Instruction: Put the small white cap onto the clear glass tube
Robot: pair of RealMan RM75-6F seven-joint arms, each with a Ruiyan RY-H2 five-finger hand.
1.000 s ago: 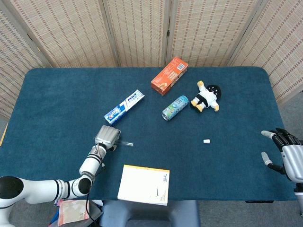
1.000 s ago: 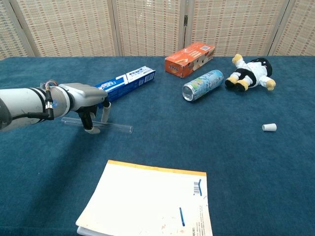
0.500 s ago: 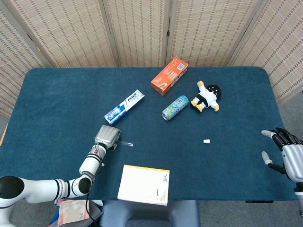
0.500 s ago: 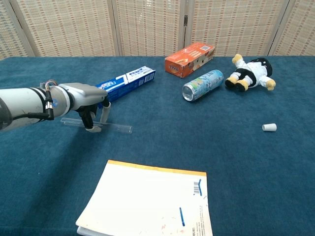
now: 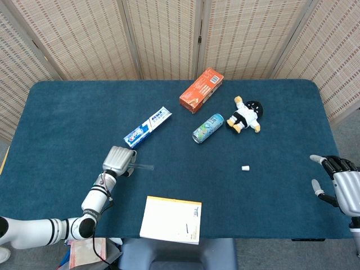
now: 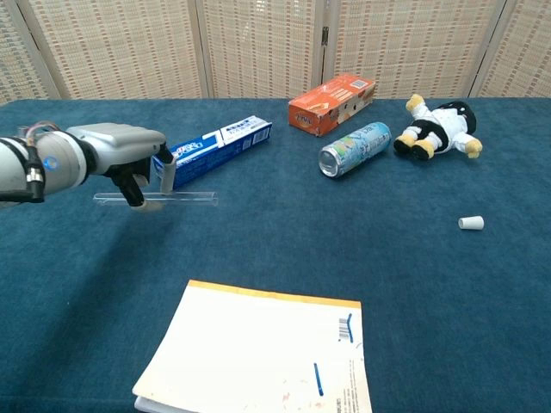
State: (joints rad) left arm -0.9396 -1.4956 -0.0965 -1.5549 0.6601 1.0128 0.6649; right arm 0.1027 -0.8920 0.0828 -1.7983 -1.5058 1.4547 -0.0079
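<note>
My left hand (image 6: 120, 159) (image 5: 118, 160) grips the clear glass tube (image 6: 185, 199) (image 5: 144, 166) and holds it level, lifted a little off the blue cloth at the left. The tube's free end points right. The small white cap (image 6: 470, 224) (image 5: 245, 167) lies on the cloth far to the right, alone. My right hand (image 5: 338, 183) hangs at the table's right edge with fingers spread and nothing in it; the chest view does not show it.
A toothpaste box (image 6: 217, 142) lies just behind the left hand. An orange box (image 6: 331, 104), a drink can (image 6: 354, 148) and a stuffed toy (image 6: 437, 127) sit at the back. A notepad (image 6: 263, 354) lies at the front edge.
The left hand has lifted the tube off the cloth and drawn it left and back towards the toothpaste box. The right hand barely moved.
</note>
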